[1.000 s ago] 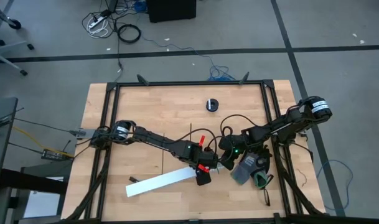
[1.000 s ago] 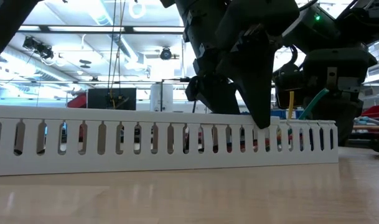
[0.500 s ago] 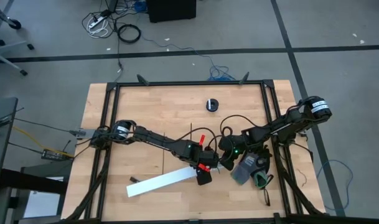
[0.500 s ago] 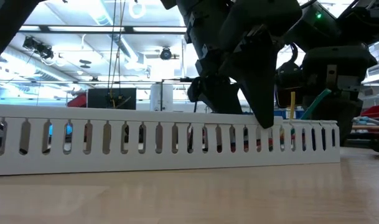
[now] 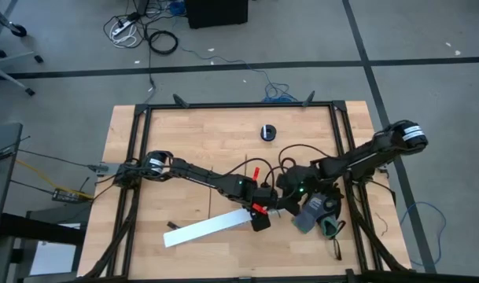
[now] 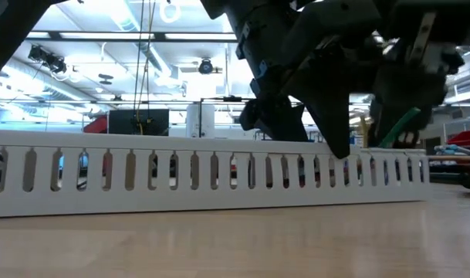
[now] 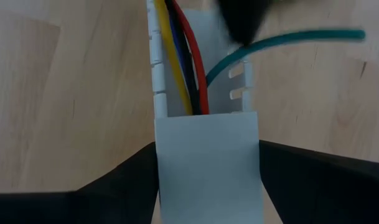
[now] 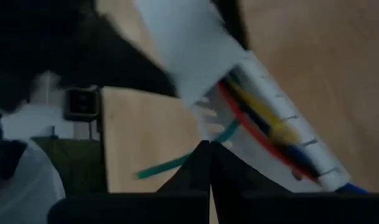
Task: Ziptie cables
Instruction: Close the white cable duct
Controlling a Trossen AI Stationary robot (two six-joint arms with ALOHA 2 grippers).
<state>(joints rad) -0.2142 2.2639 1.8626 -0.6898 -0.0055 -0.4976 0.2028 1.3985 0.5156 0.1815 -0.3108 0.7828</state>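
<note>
Since the earlier high view, the white slotted channel [image 5: 208, 229] has shifted slightly toward the right side of the wooden surface [image 5: 192, 137], and the right arm's forearm has swung outward, its far joint now sitting further past the frame rail.

Left tool [image 5: 259, 216]: positioned at the right end of the channel, near the centre front of the surface. In the left wrist view its two dark fingers [image 7: 121, 180] stand on either side of the channel [image 7: 206, 162], touching both outer walls; the tool is clamped on the channel.

Right tool [image 5: 282, 206]: positioned just beside the left tool, at the same end of the channel. In the right wrist view its fingertips [image 8: 209, 163] meet at a point with no gap between them; the tool is closed together. Whether it pinches anything cannot be told.

Cables [image 7: 183, 59]: yellow, blue, dark and red wires lie lengthwise inside the channel, side by side between its walls. A green wire [image 7: 282, 42] leaves the bundle and passes out through a wall slot over the surface. In the right wrist view the same wires [image 8: 264, 124] run along the channel interior.

In the low view, the channel [image 6: 142, 181] lies on its base across the surface with both arms above its right end.

A small round black object [image 5: 268, 132] rests well apart, toward the back of the surface.
</note>
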